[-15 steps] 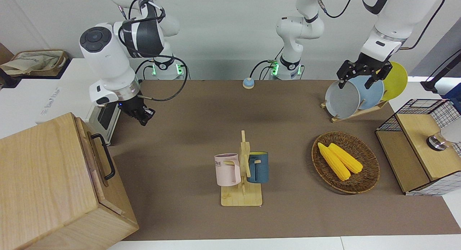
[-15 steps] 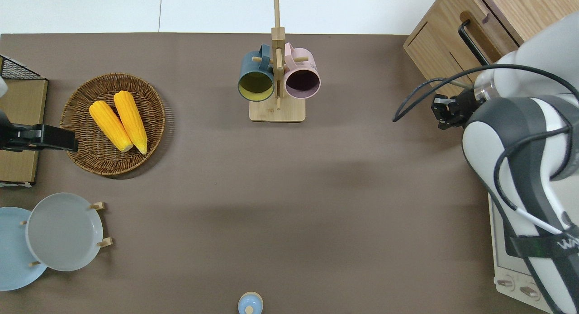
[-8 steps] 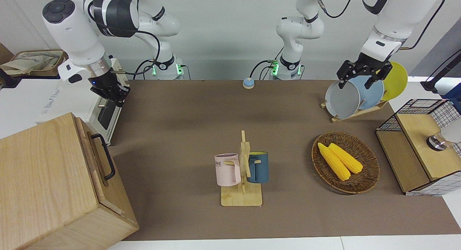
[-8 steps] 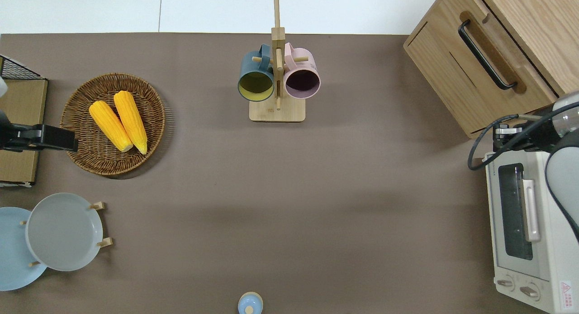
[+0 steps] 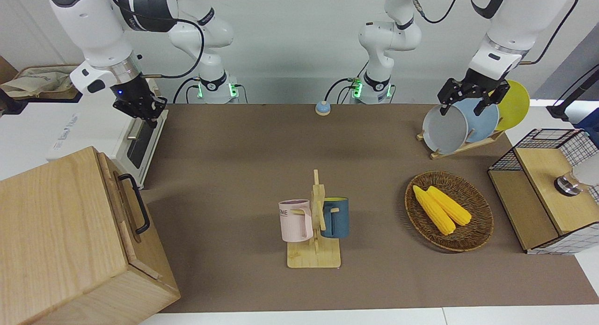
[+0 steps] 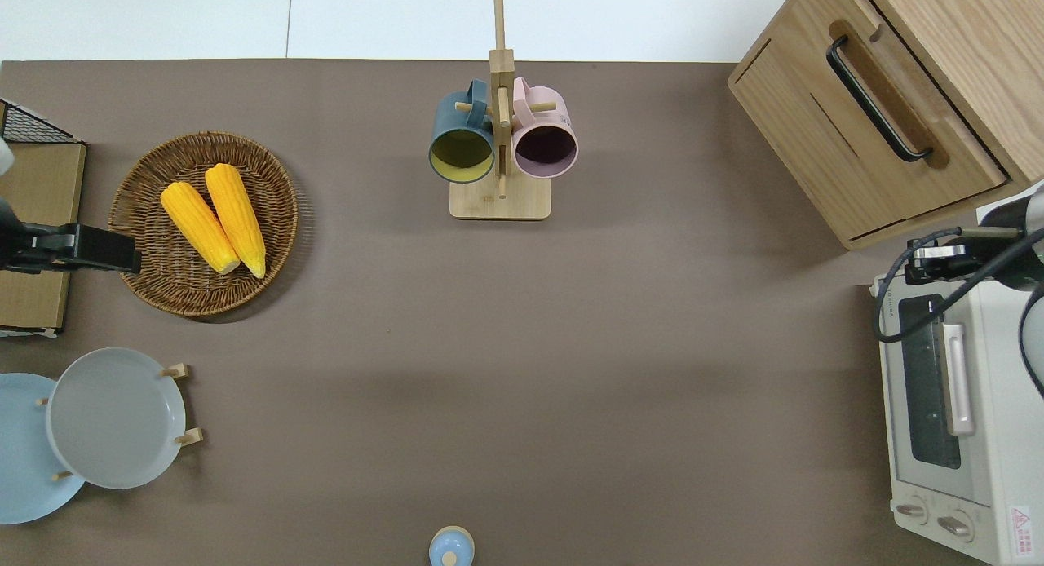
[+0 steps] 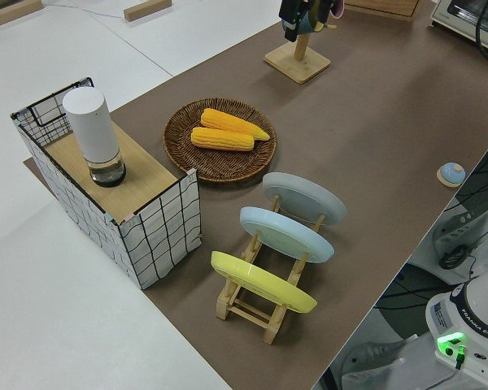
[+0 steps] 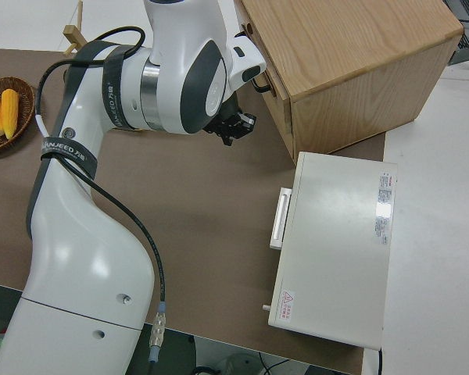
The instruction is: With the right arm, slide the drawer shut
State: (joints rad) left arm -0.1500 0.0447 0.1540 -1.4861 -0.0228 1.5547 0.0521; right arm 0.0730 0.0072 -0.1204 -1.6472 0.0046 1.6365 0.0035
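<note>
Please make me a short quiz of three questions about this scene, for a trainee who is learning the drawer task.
1. True or false: the right hand grips the drawer by its handle.
2. The right hand is closest to: A mug stand, B white oven, C plate rack.
3. How many corn cobs lie in the wicker basket?
Key: 1 false; 2 B; 3 two.

cabinet (image 5: 61,240): cut by frame edge | right claw (image 5: 146,110): fingers closed
</note>
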